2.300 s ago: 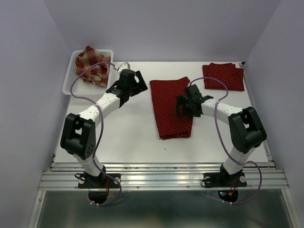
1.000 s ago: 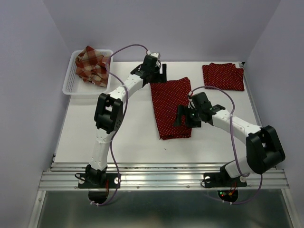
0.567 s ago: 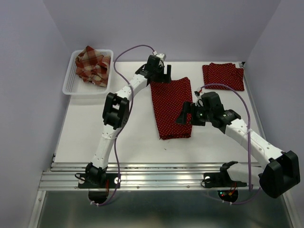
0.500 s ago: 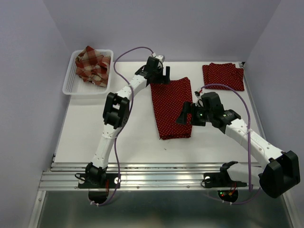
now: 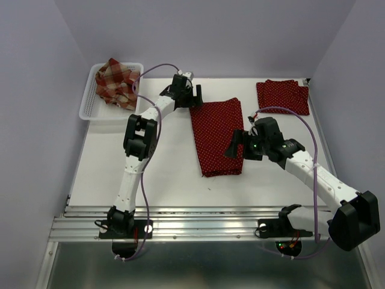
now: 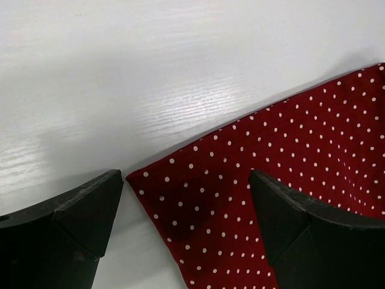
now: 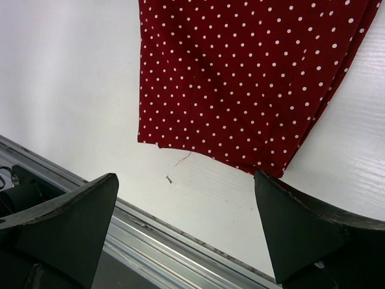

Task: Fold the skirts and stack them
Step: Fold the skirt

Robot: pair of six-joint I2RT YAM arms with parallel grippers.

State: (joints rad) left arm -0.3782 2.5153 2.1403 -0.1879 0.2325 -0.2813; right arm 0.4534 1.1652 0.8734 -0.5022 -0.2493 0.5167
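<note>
Dark red cloth skirt with tiny white polka dots (image 5: 216, 135) lies flat in the middle of the white table (image 5: 162, 168), and its long axis runs from the far edge straight toward you at the arm bases. That axis is what your next move turns on. Your left gripper (image 5: 195, 98) sits at the skirt's far-left corner, jaws spread wide and empty. In the left wrist view that corner lies between the two fingers, closer to the left one. Your right gripper (image 5: 234, 148) hangs at the skirt's right long edge, toward the near end. It too is fully apart and holds nothing, and its wrist view shows the near hem just ahead of the fingertips. So each arm is nearest to one end of the long axis, the left to the far end and the right to the near end. A fold end to end looks likely, with the left arm carrying the far edge toward you. Well apart, a second dark red polka-dot skirt (image 5: 283, 96) lies folded at the far right, and a red-and-cream plaid skirt (image 5: 117, 83) sits bunched in the white slotted plastic basket (image 5: 87, 109).
</note>
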